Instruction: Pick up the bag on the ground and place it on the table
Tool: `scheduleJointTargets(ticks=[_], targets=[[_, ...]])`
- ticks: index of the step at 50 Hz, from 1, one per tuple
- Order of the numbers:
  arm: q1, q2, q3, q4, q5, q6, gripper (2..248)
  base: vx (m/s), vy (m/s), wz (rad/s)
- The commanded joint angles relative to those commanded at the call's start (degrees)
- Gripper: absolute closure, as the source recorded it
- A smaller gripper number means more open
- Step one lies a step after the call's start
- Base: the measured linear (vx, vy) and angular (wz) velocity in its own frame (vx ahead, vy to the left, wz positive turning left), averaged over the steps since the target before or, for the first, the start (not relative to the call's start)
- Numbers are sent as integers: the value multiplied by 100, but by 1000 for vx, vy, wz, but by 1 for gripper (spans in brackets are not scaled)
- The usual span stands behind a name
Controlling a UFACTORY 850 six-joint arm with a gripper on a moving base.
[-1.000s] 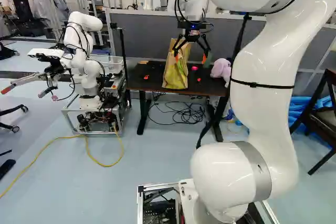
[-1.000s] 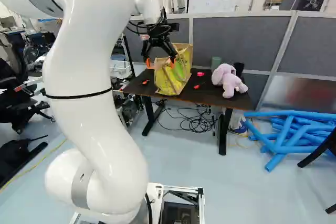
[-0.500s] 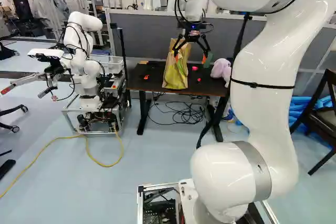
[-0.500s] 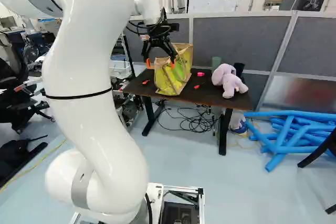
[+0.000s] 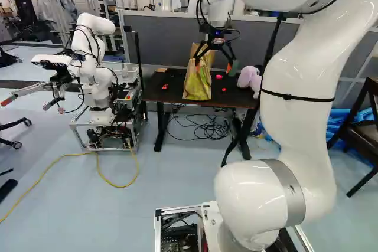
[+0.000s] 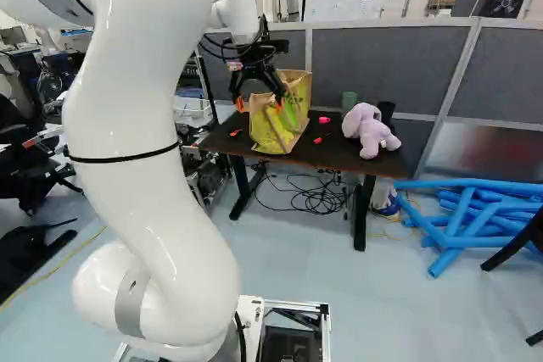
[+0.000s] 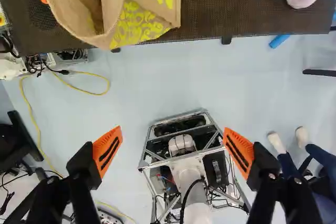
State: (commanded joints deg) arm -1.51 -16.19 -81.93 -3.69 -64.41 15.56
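Standing upright on the dark table (image 5: 171, 90) is the tan and yellow bag (image 5: 198, 81), its mouth facing up. My gripper (image 5: 214, 65) hangs at the bag's upper part in the left base view, one finger overlapping it and the other to its right. From the right base view the gripper (image 6: 259, 102) appears in front of the bag's top left. The wrist view has the open bag (image 7: 142, 17) apart from both fingers, over the tabletop. Nothing is between the widely spread orange pads of the gripper (image 7: 173, 151).
Small red items (image 6: 318, 140), a green cup (image 6: 349, 101) and a lilac plush toy (image 6: 372, 130) share the tabletop. Another robot (image 5: 94, 87) stands left of the table. Blue tubes (image 6: 467, 218) lie at its right. A person's legs (image 7: 315, 166) show beside the base in the wrist view.
My arm's upper links have shifted slightly, rightward in the left base view and leftward in the right base view, and the gripper has shifted a little. The bag stays put.
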Motion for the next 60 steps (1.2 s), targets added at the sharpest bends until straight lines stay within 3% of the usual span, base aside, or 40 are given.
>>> scheduleJointTargets(ticks=[30,60], targets=[[15,318,760,36,1130,-154,3,0,0,0],[38,802,1916,92,2849,-387,3,0,0,0]])
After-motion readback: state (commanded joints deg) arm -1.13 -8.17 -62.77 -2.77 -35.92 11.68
